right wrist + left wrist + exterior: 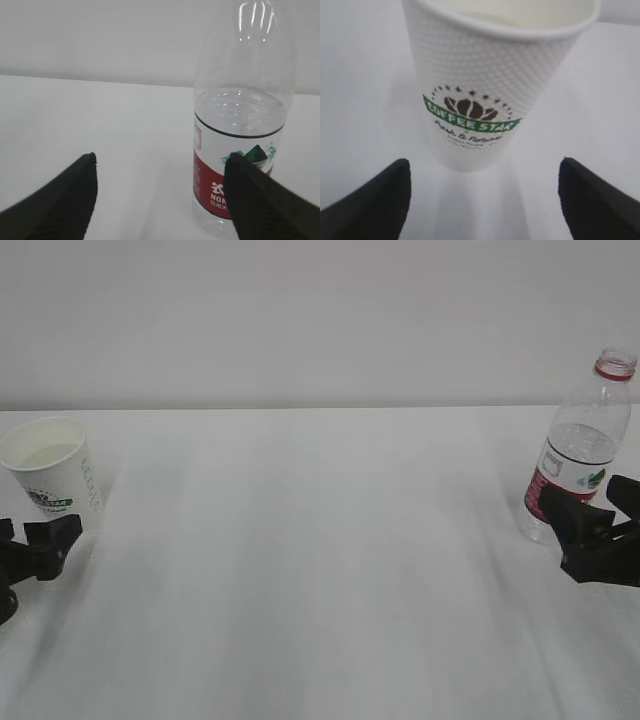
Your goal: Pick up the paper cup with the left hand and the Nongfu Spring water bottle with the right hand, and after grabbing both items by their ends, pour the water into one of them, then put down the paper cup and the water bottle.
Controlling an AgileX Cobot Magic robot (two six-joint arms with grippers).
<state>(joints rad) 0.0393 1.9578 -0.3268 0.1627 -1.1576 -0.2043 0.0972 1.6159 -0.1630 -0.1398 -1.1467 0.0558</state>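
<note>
The white paper cup (48,468) with a green logo stands upright at the table's far left. My left gripper (32,532) is open just in front of it, low to the table. In the left wrist view the cup (490,85) fills the middle, its base just beyond the two black fingertips of the left gripper (483,164). The Nongfu Spring water bottle (580,445) stands uncapped at the far right, with water (240,107) up to the top of its label. My right gripper (162,157) is open; the bottle (240,150) stands beyond its right finger, which hides part of it.
The white table (320,570) stretches between cup and bottle. Its far edge (320,406) meets a plain pale wall. Cup and bottle both stand close to the side edges of the exterior view.
</note>
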